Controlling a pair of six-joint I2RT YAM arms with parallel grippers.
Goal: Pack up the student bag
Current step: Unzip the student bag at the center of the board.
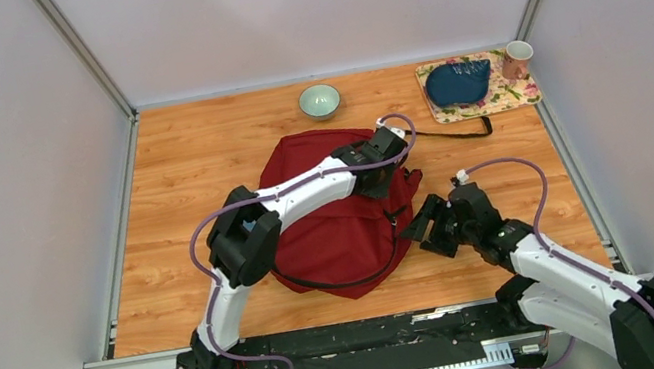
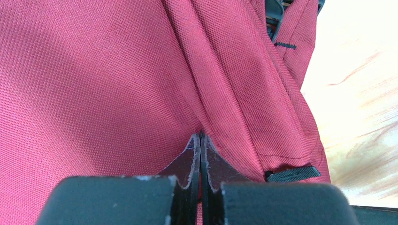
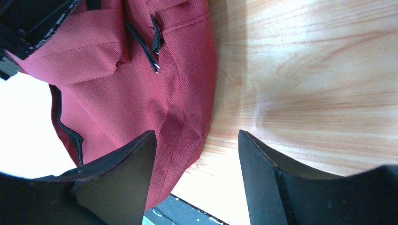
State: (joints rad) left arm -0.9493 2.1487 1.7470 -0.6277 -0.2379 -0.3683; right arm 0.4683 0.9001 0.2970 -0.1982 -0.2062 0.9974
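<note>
Dark red cloth fills the left wrist view: the bag (image 1: 334,244) lies flat at the middle of the table (image 1: 188,168), its long axis running roughly from far edge to near edge, a black strap (image 1: 458,134) trailing toward the far right corner. The left gripper (image 1: 392,161) reaches across the bag to its far right part and is clenched on a pinch of cloth, with ridges of fabric converging at the meeting tips (image 2: 200,140). The right gripper (image 1: 427,226) waits at the bag's right edge with jaws spread and nothing held; one finger (image 3: 117,173) overlaps the bag's rim, the other (image 3: 267,178) is over bare wood. So the bag lies to the right gripper's left, and the left is the one already on it. The left arm hides the bag's middle. A black zipper (image 3: 65,126) shows near the rim, but I cannot tell whether it is undone, nor where the mouth is.
</note>
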